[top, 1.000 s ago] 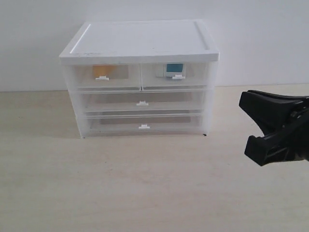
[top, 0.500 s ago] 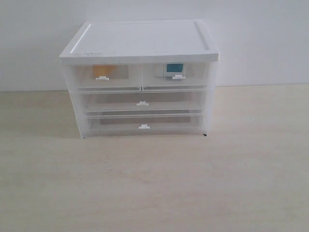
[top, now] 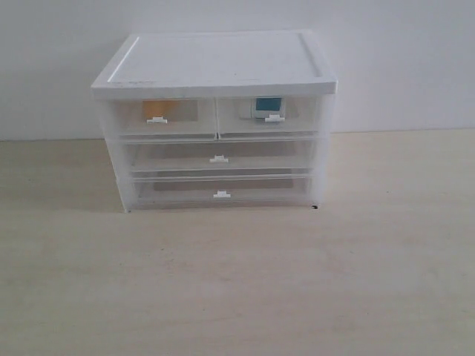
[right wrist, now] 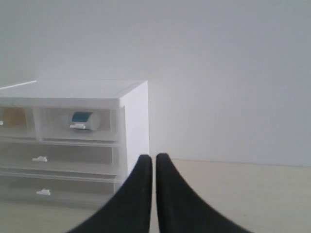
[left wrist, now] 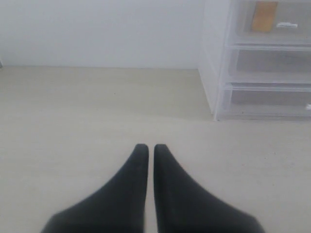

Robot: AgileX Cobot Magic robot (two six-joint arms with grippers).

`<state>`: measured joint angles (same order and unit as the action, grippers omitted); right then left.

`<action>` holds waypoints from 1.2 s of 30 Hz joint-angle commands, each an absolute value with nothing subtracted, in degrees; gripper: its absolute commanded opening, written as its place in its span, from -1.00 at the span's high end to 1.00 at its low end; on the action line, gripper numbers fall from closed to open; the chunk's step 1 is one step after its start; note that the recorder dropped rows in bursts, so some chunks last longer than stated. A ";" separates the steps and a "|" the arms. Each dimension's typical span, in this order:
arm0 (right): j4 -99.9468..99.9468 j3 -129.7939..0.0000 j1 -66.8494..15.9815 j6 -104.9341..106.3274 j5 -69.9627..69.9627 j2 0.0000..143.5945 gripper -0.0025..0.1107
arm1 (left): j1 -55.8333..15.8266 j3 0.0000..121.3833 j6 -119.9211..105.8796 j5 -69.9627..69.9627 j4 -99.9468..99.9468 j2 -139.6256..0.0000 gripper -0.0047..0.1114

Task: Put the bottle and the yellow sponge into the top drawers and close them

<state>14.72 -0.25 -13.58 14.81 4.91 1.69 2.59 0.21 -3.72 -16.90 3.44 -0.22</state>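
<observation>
The yellow sponge (top: pixel 155 108) lies inside the left top drawer (top: pixel 178 126), and the bottle (top: pixel 267 106) with its teal label lies inside the right top drawer (top: pixel 297 124). Both top drawers are pushed in flush with the cabinet front. No arm shows in the exterior view. My left gripper (left wrist: pixel 151 147) is shut and empty, well above the table, off to the cabinet's left; the sponge (left wrist: pixel 264 16) shows through the drawer front. My right gripper (right wrist: pixel 154 157) is shut and empty, off the cabinet's right side; the bottle (right wrist: pixel 85 119) shows through its drawer.
The white drawer cabinet (top: pixel 215 67) stands at the back of the light wooden table (top: pixel 237 282), against a white wall. Two full-width drawers (top: pixel 218 158) below the top ones are shut.
The right gripper, seen at the right edge of the exterior view a second ago, has withdrawn out of that view. The cabinet and drawers have not moved.
</observation>
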 commanded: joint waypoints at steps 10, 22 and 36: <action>14.69 0.00 -10.33 17.05 -11.14 0.00 0.96 | 2.76 0.00 -3.25 -16.72 3.33 0.00 0.85; 14.69 0.00 -10.33 14.97 -18.25 0.00 0.96 | 2.76 0.00 -3.25 -16.72 3.33 0.00 0.85; -3.74 0.00 -10.33 -1.71 -19.78 0.00 0.96 | 2.76 0.00 -3.25 -16.72 3.33 0.00 0.85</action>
<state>1.81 -0.25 -10.69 5.61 -19.81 0.29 2.59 0.21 -3.72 -16.90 3.44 -0.22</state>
